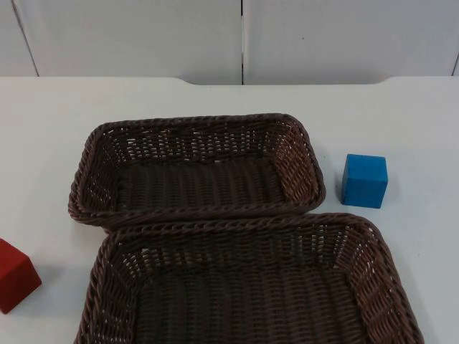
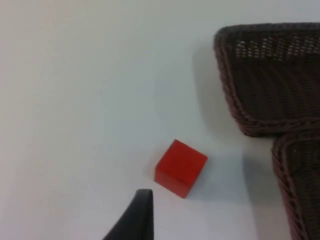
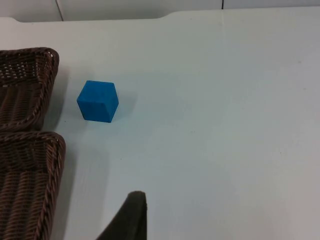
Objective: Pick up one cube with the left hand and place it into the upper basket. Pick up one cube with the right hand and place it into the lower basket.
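Left end effector (image 2: 137, 215) above tabletop (image 1: 50, 129), red cube (image 2: 180, 167) at 1 o'clock; right end effector (image 3: 131, 217) likewise, blue cube (image 3: 98, 100) at 11; can't tell either's opening, nothing visibly held.

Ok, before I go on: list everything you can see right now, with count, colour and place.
Upper basket: one, dark brown wicker, mid-table, nothing in it.
Lower basket: one, dark brown wicker, right in front of the upper one, nothing visible in it.
Red cube: one, on the table left of the lower basket.
Blue cube: one, on the table right of the upper basket.
Table: one, white.
Partition wall: grey, behind the table.
Left gripper fingertip: black, above the table near the red cube.
Right gripper fingertip: black, above the table, short of the blue cube.
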Robot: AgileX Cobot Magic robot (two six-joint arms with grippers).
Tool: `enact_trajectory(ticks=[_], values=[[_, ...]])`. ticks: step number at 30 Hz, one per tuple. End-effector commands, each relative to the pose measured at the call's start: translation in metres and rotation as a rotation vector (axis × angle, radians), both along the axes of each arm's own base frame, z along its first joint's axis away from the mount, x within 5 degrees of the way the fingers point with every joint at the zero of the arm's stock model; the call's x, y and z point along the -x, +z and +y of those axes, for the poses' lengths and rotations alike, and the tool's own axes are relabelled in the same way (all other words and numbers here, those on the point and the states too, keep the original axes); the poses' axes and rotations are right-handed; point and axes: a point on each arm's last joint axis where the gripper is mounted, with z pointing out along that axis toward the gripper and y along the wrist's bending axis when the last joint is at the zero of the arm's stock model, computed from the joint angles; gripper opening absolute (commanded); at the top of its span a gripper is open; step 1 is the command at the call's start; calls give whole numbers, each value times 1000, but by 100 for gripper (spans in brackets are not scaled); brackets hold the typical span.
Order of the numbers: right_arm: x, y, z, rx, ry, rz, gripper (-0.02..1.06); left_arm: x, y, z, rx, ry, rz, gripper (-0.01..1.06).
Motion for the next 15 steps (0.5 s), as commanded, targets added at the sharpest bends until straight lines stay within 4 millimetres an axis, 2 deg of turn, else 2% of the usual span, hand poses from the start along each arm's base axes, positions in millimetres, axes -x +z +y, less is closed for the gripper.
enact_trajectory(ticks=[1,7,10,11,13,15], values=[[-1,-1,0,7,1,-8,105,-6,2,-4,27,-34,-6,105],[-1,-1,0,7,1,-8,105,-22,2,-10,90,-82,24,104],[-1,-1,0,7,1,-8,105,-34,4,-15,119,-145,10,96],[-1,-1,0,7,1,-8,105,-34,4,-15,119,-145,10,96],[-1,-1,0,7,1,-8,105,-44,3,-15,128,-146,15,89],[-1,-1,0,7,1,-8,105,-55,-2,-13,122,-133,49,87]])
